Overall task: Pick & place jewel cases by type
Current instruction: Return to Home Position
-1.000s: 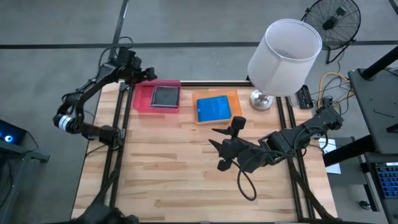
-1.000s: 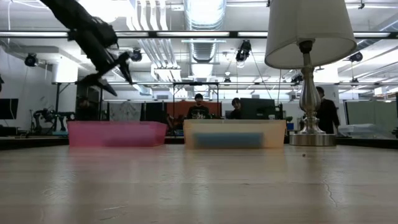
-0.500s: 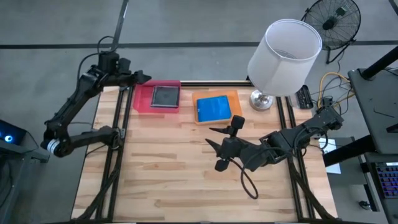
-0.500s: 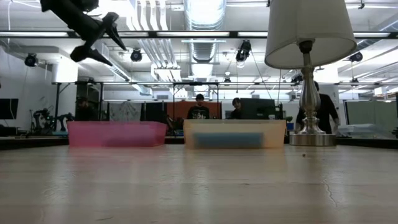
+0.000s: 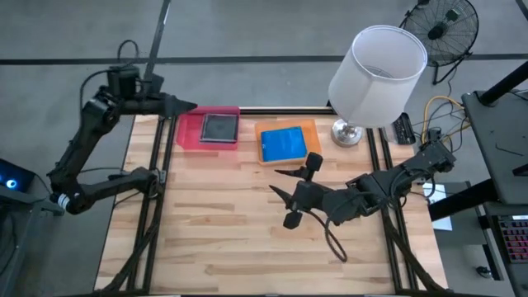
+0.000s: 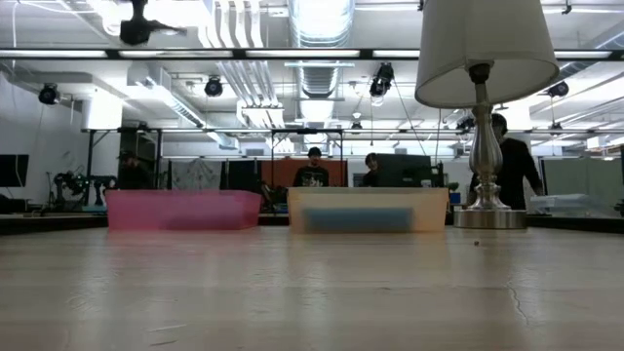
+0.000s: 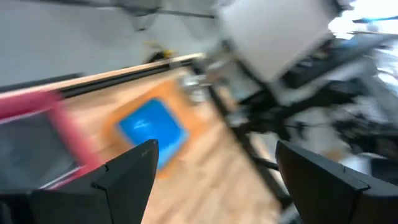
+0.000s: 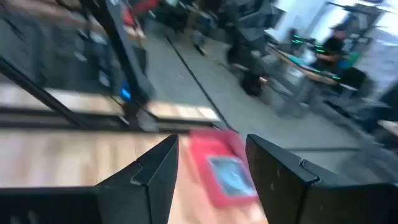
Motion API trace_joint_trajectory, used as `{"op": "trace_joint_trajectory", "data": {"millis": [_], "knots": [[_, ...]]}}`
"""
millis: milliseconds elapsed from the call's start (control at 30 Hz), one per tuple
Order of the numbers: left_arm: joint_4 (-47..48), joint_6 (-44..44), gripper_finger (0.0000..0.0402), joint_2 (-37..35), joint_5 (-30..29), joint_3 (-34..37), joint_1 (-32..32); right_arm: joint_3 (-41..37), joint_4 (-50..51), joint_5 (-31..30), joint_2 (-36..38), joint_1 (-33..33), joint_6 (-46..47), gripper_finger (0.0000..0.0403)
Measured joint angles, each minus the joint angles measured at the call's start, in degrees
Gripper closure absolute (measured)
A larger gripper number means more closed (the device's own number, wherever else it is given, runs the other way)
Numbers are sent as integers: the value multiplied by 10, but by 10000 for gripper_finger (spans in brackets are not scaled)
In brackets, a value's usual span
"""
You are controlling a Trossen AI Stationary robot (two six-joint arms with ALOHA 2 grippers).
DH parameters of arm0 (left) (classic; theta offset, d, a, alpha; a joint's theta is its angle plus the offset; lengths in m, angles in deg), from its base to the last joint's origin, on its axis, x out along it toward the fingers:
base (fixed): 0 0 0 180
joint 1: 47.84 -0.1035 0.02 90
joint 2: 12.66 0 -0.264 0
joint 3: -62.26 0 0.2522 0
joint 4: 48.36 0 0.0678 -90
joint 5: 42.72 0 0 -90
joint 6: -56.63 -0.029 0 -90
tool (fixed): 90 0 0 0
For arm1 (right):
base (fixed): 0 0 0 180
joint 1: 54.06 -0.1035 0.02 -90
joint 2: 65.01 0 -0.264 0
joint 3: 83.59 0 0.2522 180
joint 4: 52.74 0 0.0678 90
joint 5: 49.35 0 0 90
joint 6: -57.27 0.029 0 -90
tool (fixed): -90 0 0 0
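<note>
A dark grey jewel case [image 5: 219,129] lies flat in the pink tray [image 5: 191,132] at the table's far side. A blue jewel case [image 5: 283,143] lies flat in the orange tray [image 5: 310,130] beside it. My left gripper [image 5: 185,106] hangs open and empty, high over the far left corner, just left of the pink tray. Its wrist view shows the blue case [image 7: 152,127] and the pink tray [image 7: 65,127] ahead. My right gripper [image 5: 276,181] hovers open and empty above mid-table, near the orange tray, pointing left. Its wrist view looks toward the dark case [image 8: 230,175].
A lamp with a big white shade [image 5: 378,74] stands at the far right, its metal base [image 5: 347,132] beside the orange tray. A loop of black cable [image 5: 330,243] hangs under the right arm. Bare wooden tabletop [image 5: 223,231] fills the near half. People are in the room behind.
My left gripper has risen and drawn back from over the pink tray toward the table's far left corner, still open and empty. My right gripper's fingers have swung slightly toward the table's left. The cases and trays have stayed put.
</note>
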Motion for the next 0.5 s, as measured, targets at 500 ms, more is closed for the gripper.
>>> {"op": "trace_joint_trajectory", "data": {"millis": [500], "knots": [[-5, 156, 94, -52, 143, -181, 49, 0, -187, 191, 1, 0, 3, 220]]}}
